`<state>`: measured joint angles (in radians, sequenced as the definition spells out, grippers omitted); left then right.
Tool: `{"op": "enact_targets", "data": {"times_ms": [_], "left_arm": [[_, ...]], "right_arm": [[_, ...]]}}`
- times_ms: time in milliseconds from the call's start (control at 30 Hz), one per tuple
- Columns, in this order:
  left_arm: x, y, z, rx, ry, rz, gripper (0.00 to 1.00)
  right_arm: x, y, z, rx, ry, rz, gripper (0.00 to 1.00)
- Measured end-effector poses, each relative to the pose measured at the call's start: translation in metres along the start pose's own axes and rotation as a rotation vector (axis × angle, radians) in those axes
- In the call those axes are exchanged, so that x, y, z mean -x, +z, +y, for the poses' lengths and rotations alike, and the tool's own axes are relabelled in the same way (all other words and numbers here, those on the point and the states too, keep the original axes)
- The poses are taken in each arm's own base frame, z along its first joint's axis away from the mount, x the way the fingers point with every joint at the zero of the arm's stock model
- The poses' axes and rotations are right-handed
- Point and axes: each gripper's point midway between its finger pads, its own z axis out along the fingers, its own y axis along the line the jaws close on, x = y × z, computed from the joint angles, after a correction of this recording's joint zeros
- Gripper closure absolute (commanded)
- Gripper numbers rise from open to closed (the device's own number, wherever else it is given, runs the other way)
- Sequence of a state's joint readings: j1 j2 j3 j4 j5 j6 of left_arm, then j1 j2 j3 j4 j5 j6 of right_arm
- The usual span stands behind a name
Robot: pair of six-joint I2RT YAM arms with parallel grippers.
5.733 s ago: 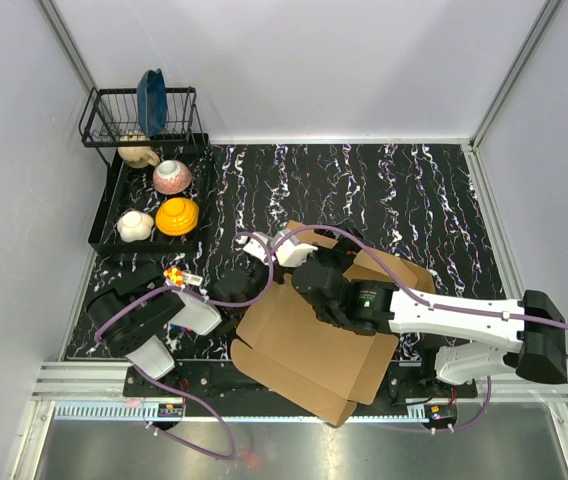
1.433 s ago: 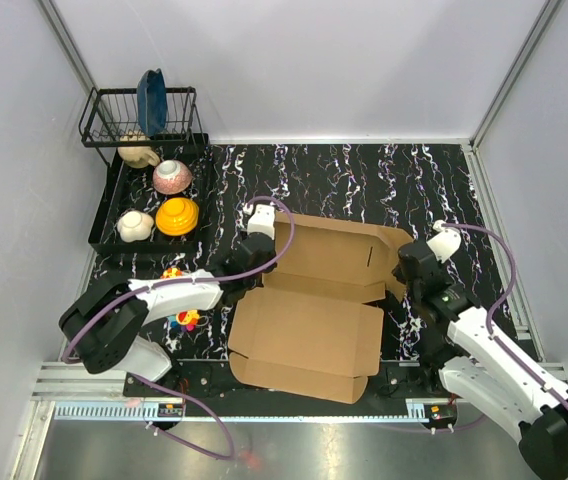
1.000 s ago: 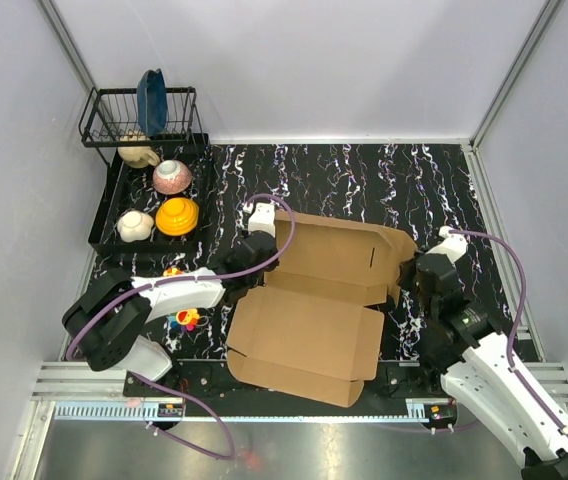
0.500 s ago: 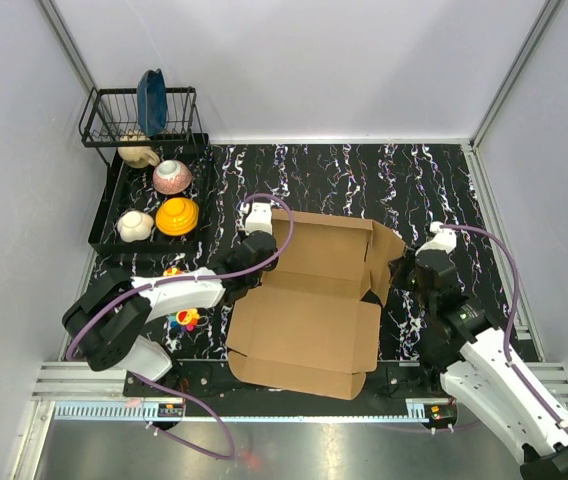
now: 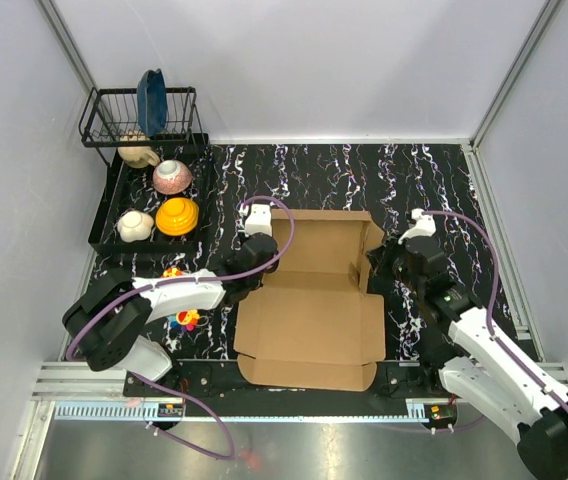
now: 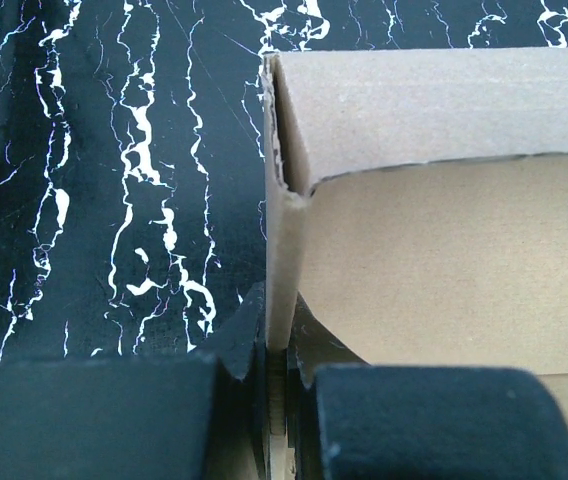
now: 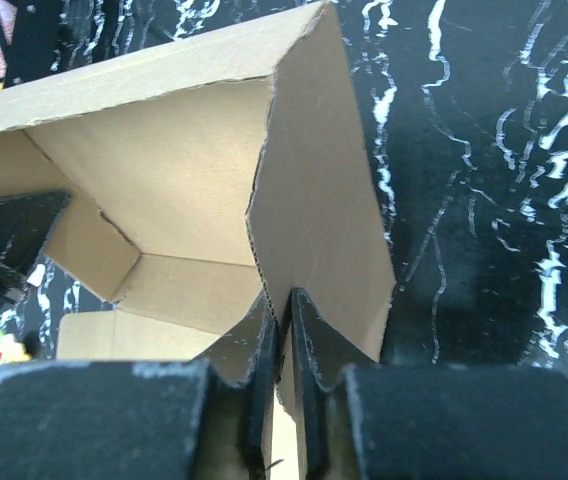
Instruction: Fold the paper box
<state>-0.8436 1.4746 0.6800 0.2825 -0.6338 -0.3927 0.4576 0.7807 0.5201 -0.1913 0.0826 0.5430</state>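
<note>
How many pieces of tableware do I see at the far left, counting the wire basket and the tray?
5. A blue dish stands in the wire basket. On the tray are a beige piece, a pink-and-white bowl, an orange bowl and a white bowl. The basket may hide more.

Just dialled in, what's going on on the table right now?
Both arms are working on the brown corrugated cardboard box. The left gripper is pinched on its left side wall, the right gripper on its right side flap, and both sides are raised from the base. The large near panel lies flat on the black marbled table, not yet folded.
</note>
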Motion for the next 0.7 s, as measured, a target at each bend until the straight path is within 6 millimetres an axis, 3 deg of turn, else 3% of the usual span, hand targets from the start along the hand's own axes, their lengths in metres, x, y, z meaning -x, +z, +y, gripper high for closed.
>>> {"op": "enact_targets", "data": {"times_ms": [33,100,233,400,700], "left_arm": [[0.000,0.000,0.001,0.005,0.001,-0.002,1.00],[0.000,0.000,0.001,0.010,0.001,-0.005,1.00],[0.001,-0.001,-0.001,0.006,0.000,-0.009,1.00],[0.000,-0.003,-0.007,-0.016,0.000,-0.012,1.00],[0.000,-0.003,-0.007,-0.019,-0.006,-0.020,1.00]], "right_arm": [[0.001,0.003,0.003,0.012,0.001,-0.001,0.69],[0.002,0.006,0.010,0.044,0.004,0.004,0.57],[-0.004,0.004,0.019,0.096,0.001,0.035,0.45],[-0.008,-0.003,0.022,0.130,-0.005,0.041,0.34],[0.005,-0.025,0.026,0.158,-0.031,-0.018,0.27]]}}
